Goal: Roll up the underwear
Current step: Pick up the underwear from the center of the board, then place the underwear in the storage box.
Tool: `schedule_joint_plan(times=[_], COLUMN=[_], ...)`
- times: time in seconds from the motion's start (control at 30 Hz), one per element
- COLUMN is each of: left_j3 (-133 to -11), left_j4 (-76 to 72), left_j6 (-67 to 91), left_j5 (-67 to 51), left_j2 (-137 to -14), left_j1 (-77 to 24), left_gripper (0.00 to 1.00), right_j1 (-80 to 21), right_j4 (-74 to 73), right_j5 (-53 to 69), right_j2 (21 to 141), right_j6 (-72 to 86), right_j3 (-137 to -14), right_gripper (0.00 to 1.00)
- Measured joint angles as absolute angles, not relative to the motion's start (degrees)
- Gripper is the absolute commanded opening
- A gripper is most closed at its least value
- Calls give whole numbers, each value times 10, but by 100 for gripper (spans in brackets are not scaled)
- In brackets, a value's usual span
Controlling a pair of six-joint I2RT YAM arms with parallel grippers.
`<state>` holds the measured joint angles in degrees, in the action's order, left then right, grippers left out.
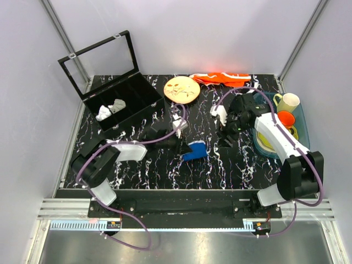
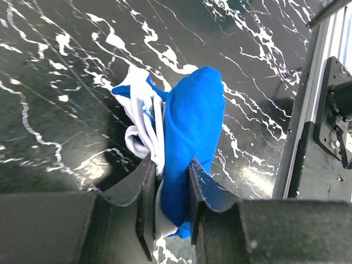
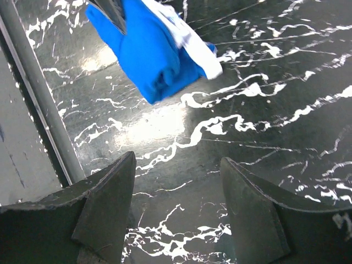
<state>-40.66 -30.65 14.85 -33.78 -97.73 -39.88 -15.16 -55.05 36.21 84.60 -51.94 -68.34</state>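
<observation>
Royal-blue fabric underwear with white waistband (image 1: 194,150): bunched into a compact bundle near the middle of the black white-veined marble table (image 1: 137,170), somewhat toward the near edge, between the two arms. Left wrist view shows the underwear (image 2: 190,143) blue on the outside, with white band folds stacked along one side. I can't tell whether it rests on the table or is just off it.

Left gripper (image 1: 183,144): pinching the bundle. In the wrist view the left gripper (image 2: 170,177) has both dark pads pressed into the fabric at the bundle's near end, blue and white cloth squeezed between them.

Right gripper (image 1: 226,137): just right of the bundle, apart from it. In its own camera the right gripper (image 3: 176,165) has its fingers spread wide with only bare table between them. The underwear (image 3: 151,52) lies ahead at upper left, not touching.

Surroundings:
- Black compartment box with hinged clear lid (image 1: 132,93), back left, lid up; small white cloth pieces (image 1: 110,109) sit in one left compartment.
- Round tan disc with dark markings (image 1: 182,89), back centre.
- Orange cloth with white marks (image 1: 220,78), at the back edge, right of the disc.
- Teal tray (image 1: 304,129), right edge, holding a pale yellow mug (image 1: 290,102) and an orange cup (image 1: 285,118); the right arm covers part of it.
</observation>
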Motion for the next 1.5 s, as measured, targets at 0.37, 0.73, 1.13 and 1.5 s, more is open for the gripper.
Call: schedule_joint_plan(times=[0.37,0.73,1.13,1.5], left_j3=[-486,-695,-885,-974], left_j4=[-96,83,183,197], left_j6=[94,73,87,138], left_j5=[-352,-380,-431,-436], left_j2=[-878,-911,-1124,-1212], left_j1=[-267,6,91,108], left_gripper=[3,2,3,3], right_j1=[-118,-118,-118,-118], right_j4=[-514,-506,-503,-501], right_j5=[402,416,417,415], right_j2=[806,794,790,793], right_j6=[-466,-455,-451,-447], right_j3=[-654,-632,-626,-626], right_gripper=[71,71,71,71])
